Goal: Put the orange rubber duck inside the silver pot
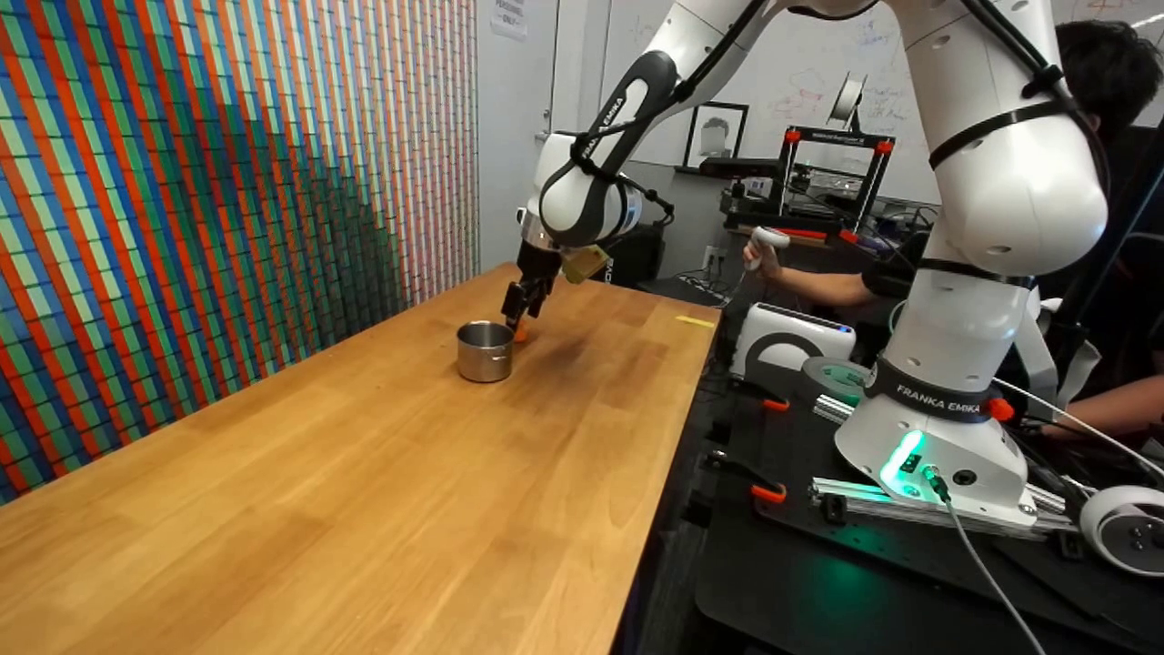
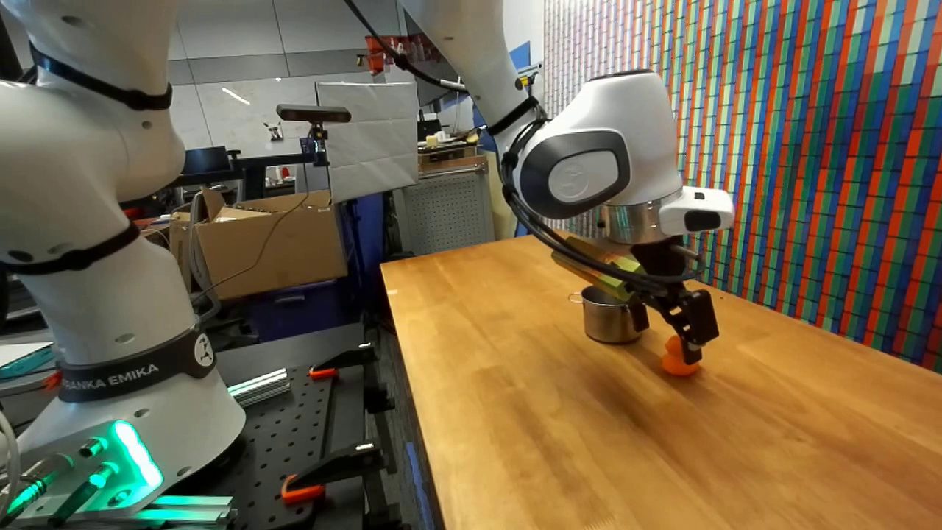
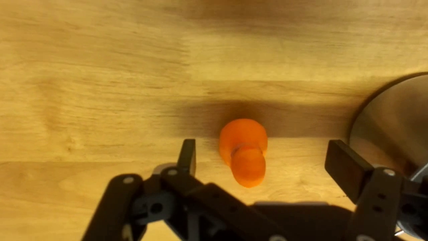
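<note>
The orange rubber duck stands on the wooden table, between the spread fingers of my gripper in the wrist view, nearer the left finger. Wood shows on both sides of it. The duck also shows in both exterior views, partly covered by a finger. My gripper is open and low over the duck, holding nothing. The silver pot stands upright close beside the duck. In the wrist view the pot is cut off at the right edge, just beyond the right finger.
The wooden table runs along a colourful patterned wall. A yellow strip lies near the table's edge. The robot base is mounted beside the table. A person's hand holds a white controller behind it.
</note>
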Controlling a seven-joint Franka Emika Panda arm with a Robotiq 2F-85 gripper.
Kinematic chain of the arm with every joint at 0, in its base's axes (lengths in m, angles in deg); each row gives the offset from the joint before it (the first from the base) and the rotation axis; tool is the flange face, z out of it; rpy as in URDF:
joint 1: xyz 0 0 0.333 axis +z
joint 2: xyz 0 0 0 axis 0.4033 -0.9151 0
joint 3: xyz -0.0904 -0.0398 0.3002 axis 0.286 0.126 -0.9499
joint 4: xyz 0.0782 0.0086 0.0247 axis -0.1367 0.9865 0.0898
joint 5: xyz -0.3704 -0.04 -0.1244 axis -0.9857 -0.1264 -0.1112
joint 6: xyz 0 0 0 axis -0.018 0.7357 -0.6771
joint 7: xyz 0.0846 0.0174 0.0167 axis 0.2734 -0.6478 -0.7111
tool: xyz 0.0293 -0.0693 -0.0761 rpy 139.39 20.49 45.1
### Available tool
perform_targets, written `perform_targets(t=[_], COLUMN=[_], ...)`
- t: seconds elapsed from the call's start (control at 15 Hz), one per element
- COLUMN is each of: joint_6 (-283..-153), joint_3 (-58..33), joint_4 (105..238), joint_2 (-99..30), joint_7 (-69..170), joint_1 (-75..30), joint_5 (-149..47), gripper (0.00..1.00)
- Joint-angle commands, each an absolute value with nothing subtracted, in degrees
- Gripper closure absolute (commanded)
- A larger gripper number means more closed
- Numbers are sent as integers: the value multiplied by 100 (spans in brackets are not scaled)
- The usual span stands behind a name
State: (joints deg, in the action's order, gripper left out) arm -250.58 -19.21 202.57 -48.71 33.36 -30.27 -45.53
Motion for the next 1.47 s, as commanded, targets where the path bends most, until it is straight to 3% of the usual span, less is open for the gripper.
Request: perform_targets(t=[0.0,0.47,0.93,1.4], joint_6=[-25603,-25643,-25047,-23498], joint_3=[-1771,-1821,-2150,-2764], joint_4=[20189,20118,19814,20051], joint_2=[-5099,-5231,-4706,-3889], joint_7=[3477,3493,3382,3016], joint_1=[-2913,-3021,-3332,-3645], joint_5=[-4806,-4818,-4638,-3556], gripper=[26,81,80,79])
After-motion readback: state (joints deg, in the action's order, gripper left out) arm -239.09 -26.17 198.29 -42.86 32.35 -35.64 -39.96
